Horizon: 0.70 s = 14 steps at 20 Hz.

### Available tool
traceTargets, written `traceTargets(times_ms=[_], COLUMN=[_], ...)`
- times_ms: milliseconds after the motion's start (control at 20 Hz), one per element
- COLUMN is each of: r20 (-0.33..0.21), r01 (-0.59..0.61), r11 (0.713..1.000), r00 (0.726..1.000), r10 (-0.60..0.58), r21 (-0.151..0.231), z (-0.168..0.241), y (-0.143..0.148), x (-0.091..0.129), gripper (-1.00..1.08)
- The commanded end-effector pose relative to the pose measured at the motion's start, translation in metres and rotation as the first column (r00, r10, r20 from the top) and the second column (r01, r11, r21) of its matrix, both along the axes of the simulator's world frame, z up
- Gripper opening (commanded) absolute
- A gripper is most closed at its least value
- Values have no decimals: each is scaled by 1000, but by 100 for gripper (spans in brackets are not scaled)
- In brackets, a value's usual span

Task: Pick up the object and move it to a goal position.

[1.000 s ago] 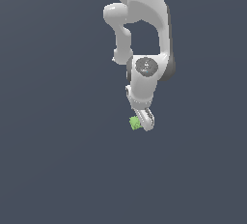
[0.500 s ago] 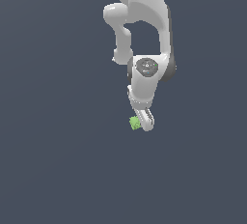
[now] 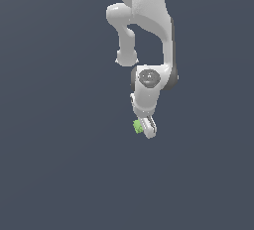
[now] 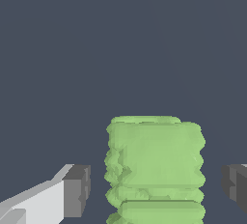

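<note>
The object is a small light-green bumpy block (image 3: 137, 126), lying on the dark grey floor beside the tip of the white arm. In the wrist view the block (image 4: 154, 160) sits between my two fingers. My gripper (image 3: 148, 129) points down at the floor and is open. One dark finger pad (image 4: 77, 189) stands a small gap off one side of the block, and the other pad (image 4: 235, 185) stands a small gap off the opposite side. Neither pad touches the block. The gripper (image 4: 155, 189) straddles it.
The white arm (image 3: 146, 35) hangs down from the top of the exterior view. The plain dark grey floor (image 3: 59, 164) spreads all around. No other objects or goal marker show.
</note>
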<state>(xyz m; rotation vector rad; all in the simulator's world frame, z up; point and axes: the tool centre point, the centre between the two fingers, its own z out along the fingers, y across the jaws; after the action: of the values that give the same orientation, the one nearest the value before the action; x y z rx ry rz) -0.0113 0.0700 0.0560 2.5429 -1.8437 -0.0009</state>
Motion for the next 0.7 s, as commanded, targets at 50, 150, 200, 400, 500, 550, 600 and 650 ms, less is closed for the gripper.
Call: traceTargets(times_ms=[50,150,200,400,500,550,600,650], r20=[1,1,1,1,1,1,1,1], r01=[1,1,1,1,1,1,1,1], r11=[1000,1000,1000,1000,1000,1000,1000,1000], r00=[1000,1000,1000,1000,1000,1000,1000,1000], r10=[-1,-1,-1,-1,-1,-1,-1,-1], r21=[0,0,0,0,0,0,0,0], z=[-12,-14,-14,-14,-14,-14,-14,-14], y=[0,0,0,0,0,0,0,0], x=[0,1,1,1,1,1,1,1], gripper=[100,100,100,-100,-100,-100,-100,-100])
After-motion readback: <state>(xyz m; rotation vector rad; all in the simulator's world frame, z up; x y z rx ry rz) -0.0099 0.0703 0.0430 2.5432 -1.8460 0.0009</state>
